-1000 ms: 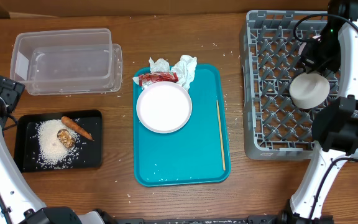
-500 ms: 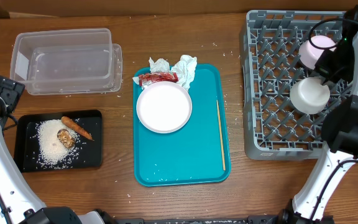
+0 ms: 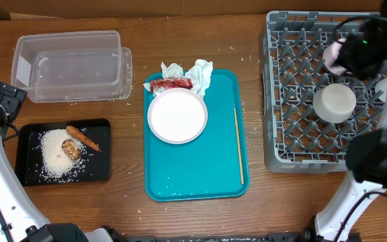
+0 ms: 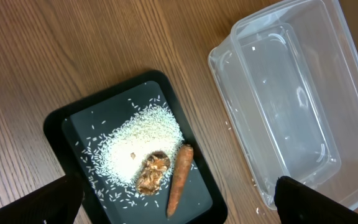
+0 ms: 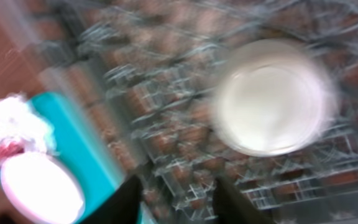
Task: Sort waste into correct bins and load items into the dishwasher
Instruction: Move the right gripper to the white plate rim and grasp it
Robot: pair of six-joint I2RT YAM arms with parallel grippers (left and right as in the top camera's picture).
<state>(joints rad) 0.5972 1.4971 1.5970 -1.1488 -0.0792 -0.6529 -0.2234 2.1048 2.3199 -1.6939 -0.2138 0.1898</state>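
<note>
Wooden counter carries everything, and the grey dish rack (image 3: 294, 134) stands on its right side. One white bowl (image 3: 334, 101) sits on the pegs, it seems upside down, and a small cup (image 3: 332, 59) is just behind it, half hidden by the right arm. The right end effector (image 5: 176, 183) hangs above the rack with its fingers spread and nothing between them, though its view is much blurred. The left end effector (image 4: 179, 186) is also spread wide. It is over the black tray (image 4: 73, 121), where rice (image 4: 142, 140), the carrot piece (image 4: 178, 177) and the brown lump (image 4: 152, 174) lie, beside the clear tub (image 3: 69, 64).

I judge that the next item to load is the white dish (image 3: 177, 115) on the teal tray (image 3: 200, 168). To do it well, the right arm should come down at the near rim of the dish, away from the red wrapper (image 3: 170, 84) and the napkins (image 3: 190, 72) that touch its far edge. It should pinch the rim firmly, lift straight up, and stand the dish between free pegs beside the bowl. The chopstick (image 3: 238, 144) lies apart near the tray's right rim, so it should not be disturbed.
</note>
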